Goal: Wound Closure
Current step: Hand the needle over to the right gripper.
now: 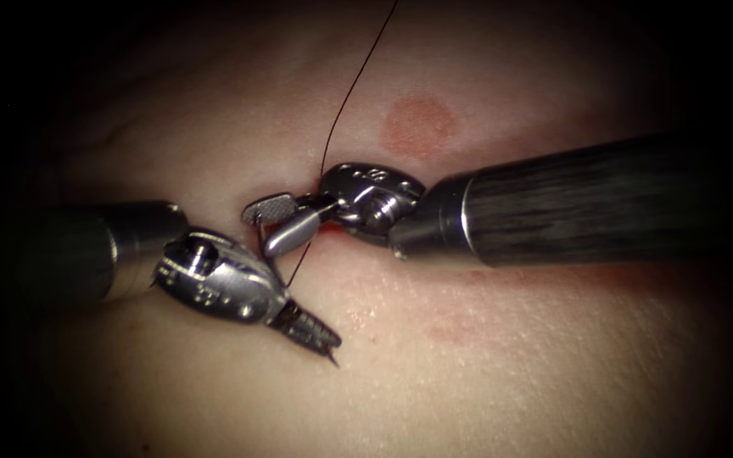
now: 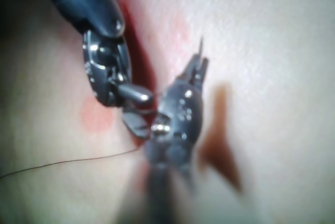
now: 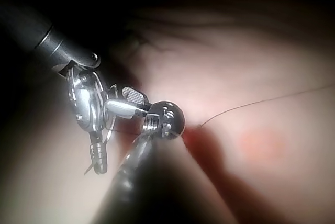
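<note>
Over the cut (image 1: 320,222) at the middle of the tissue (image 1: 502,356), my right tool (image 1: 277,222) has its jaws parted, grasping nothing. My left tool (image 1: 326,343), near and left, clenches the needle (image 1: 331,356) close to its tip, clear of the tissue; that tip points near-right. Thread (image 1: 345,102) runs far from the cut. Closure looks unfinished.

Right pincer (image 3: 128,103) jaws parted beside left pincer (image 3: 98,164), thread (image 3: 261,101) trailing across pale tissue (image 3: 235,56)
</note>
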Robot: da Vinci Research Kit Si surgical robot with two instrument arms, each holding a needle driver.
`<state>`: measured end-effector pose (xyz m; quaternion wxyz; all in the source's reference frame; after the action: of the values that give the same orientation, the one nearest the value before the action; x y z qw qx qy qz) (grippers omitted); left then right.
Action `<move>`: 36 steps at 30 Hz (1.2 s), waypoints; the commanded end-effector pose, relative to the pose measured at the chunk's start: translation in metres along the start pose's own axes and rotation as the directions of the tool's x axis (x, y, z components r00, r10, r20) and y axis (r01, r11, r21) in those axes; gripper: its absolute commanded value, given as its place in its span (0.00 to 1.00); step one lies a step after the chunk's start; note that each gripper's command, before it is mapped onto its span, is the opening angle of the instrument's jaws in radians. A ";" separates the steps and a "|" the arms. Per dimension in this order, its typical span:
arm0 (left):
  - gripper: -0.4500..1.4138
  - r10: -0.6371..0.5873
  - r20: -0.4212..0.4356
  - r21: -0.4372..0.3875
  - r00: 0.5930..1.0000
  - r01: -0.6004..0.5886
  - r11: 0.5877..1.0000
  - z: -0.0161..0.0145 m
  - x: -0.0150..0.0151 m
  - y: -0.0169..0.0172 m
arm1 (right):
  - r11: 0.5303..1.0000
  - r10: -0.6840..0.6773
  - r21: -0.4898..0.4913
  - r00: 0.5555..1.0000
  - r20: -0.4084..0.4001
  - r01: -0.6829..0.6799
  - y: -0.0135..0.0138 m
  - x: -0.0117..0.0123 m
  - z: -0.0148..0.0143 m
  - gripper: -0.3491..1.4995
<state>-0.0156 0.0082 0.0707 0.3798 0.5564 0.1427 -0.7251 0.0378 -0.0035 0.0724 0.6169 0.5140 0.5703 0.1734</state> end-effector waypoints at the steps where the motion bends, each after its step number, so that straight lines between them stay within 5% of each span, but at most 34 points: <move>1: 0.05 0.001 0.002 -0.002 1.000 -0.001 1.000 0.0006 -0.0003 -0.0001 | 1.000 -0.002 0.000 1.000 0.004 0.002 0.0008 -0.0007 0.0006 0.54; 9: 0.05 0.004 0.001 -0.009 1.000 -0.004 1.000 0.0007 0.0002 -0.0003 | 1.000 0.005 -0.001 1.000 0.010 -0.005 0.0011 -0.0008 0.0000 0.19; 17: 0.05 0.005 0.004 -0.017 1.000 -0.005 1.000 0.0007 0.0003 -0.0003 | 1.000 0.003 0.006 1.000 0.017 -0.003 0.0009 -0.0009 0.0002 0.01; 20: 0.05 0.004 0.009 -0.014 1.000 -0.004 1.000 0.0007 0.0002 -0.0005 | 1.000 0.004 0.005 1.000 0.013 -0.004 0.0007 -0.0008 0.0000 0.00; 23: 0.37 -0.157 0.022 0.034 0.987 0.156 0.987 0.0006 0.0002 -0.0005 | 1.000 0.003 -0.026 1.000 -0.001 -0.003 0.0006 -0.0007 -0.0006 0.00; 26: 0.44 -0.295 0.042 0.063 0.955 0.292 0.954 0.0004 0.0001 -0.0005 | 0.994 -0.069 -0.086 0.997 -0.029 0.066 0.0008 -0.0003 -0.0016 0.00; 31: 0.47 -0.357 0.054 0.082 0.933 0.352 0.933 -0.0002 0.0002 -0.0006 | 0.957 -0.214 -0.214 0.975 -0.055 0.198 0.0012 0.0007 -0.0032 0.00; 36: 0.45 -0.371 0.057 0.088 0.927 0.365 0.927 -0.0009 0.0009 -0.0007 | 0.853 -0.381 -0.393 0.925 -0.014 0.345 0.0022 0.0021 -0.0047 0.00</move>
<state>-0.0149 0.0091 0.0687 0.2204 0.5062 0.2033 -0.8086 0.0347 0.0014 0.0731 0.7018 0.2426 0.6439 0.1844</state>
